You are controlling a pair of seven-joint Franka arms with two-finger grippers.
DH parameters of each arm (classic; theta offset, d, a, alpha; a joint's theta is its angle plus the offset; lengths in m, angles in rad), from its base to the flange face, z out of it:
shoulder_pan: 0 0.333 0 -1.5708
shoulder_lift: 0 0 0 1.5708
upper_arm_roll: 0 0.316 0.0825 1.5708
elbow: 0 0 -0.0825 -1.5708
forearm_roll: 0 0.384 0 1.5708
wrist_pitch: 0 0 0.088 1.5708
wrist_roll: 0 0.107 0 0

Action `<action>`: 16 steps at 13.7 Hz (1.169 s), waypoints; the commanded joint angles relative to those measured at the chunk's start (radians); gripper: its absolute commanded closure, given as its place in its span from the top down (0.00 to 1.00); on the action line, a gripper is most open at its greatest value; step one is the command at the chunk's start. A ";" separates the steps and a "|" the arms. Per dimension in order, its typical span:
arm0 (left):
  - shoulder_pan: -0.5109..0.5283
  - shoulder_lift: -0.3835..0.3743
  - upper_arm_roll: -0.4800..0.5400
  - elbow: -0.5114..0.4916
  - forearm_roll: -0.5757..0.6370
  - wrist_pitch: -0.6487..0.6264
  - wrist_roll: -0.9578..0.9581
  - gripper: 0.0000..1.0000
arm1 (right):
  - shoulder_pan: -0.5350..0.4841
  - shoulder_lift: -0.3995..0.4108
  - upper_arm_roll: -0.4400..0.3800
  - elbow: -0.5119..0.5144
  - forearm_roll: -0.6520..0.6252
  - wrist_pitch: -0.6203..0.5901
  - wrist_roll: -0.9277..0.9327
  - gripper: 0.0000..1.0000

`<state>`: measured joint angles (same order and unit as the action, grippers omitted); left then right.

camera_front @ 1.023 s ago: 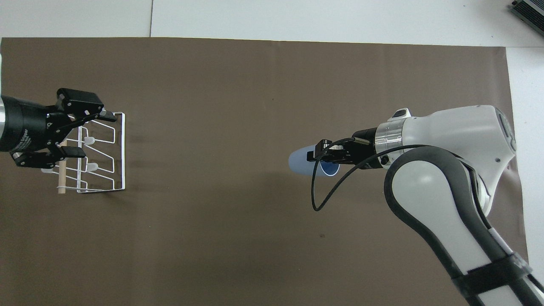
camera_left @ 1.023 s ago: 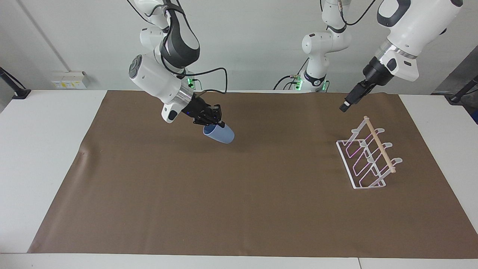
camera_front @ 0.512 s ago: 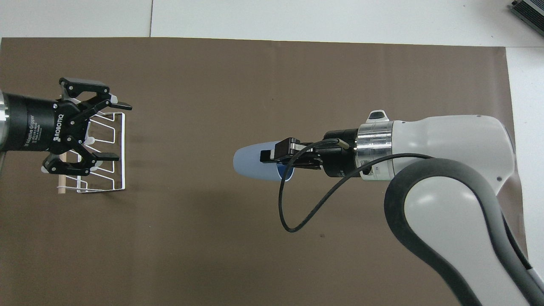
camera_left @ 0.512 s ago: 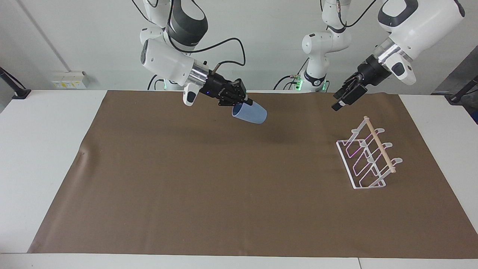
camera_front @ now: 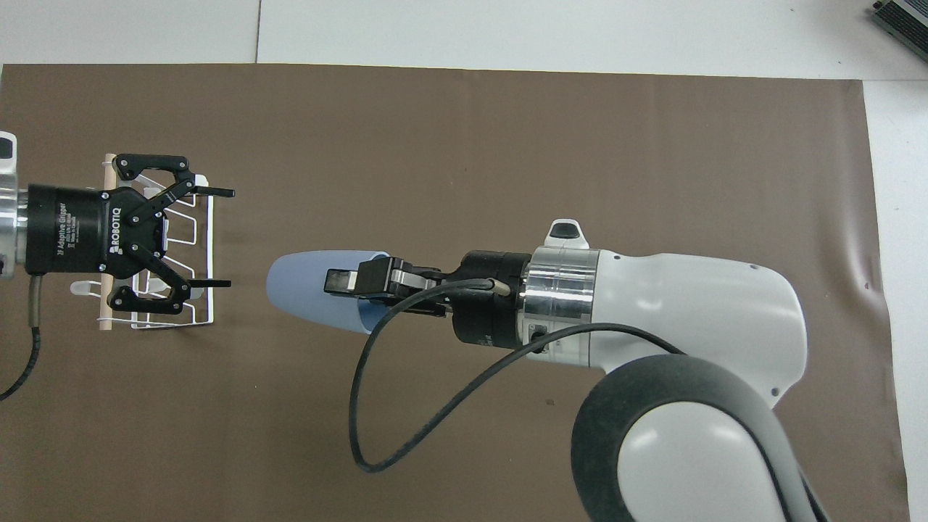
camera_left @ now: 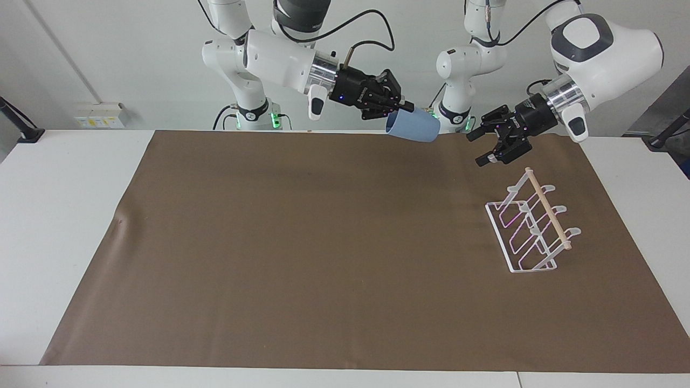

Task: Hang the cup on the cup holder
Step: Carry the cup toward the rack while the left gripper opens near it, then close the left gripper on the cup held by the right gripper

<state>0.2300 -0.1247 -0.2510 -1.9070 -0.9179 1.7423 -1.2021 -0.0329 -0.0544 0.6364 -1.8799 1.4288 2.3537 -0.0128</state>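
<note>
The light-blue cup (camera_left: 414, 127) (camera_front: 308, 288) hangs tilted in the air with its rounded base pointing toward the left arm's end of the table. My right gripper (camera_left: 400, 110) (camera_front: 346, 280) is shut on its rim, one finger inside the mouth and one outside. The white wire cup holder (camera_left: 545, 206) (camera_front: 212, 304) with a wooden dowel stands on the brown mat toward the left arm's end. My left gripper (camera_left: 480, 146) (camera_front: 230, 238) hovers open above the holder, jaws facing the cup, with a gap between them and the cup.
A brown mat (camera_left: 323, 242) (camera_front: 507, 145) covers most of the white table (camera_left: 64, 215). The right arm's black cable (camera_front: 377, 406) loops below its wrist. A grey device (camera_front: 902, 18) lies at a corner farthest from the robots.
My right arm has lifted the cup higher and carried it toward the left arm's end. The left gripper has swung round to face the cup, still open.
</note>
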 commanded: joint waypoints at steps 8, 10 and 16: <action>0.078 -0.046 0.012 0.032 -0.071 -0.196 -0.066 1.00 | -0.018 -0.028 0.118 0.024 0.140 0.114 0.056 0.00; 0.077 -0.049 0.012 0.039 -0.076 -0.228 -0.077 1.00 | -0.018 -0.028 0.132 0.024 0.145 0.147 0.063 0.00; 0.078 -0.090 0.009 0.045 -0.064 -0.322 -0.083 1.00 | -0.018 -0.028 0.137 0.024 0.160 0.159 0.066 0.00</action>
<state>0.2964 -0.1822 -0.2341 -1.8631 -0.9738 1.4640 -1.2576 -0.0336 -0.0731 0.7562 -1.8570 1.5566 2.4944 0.0483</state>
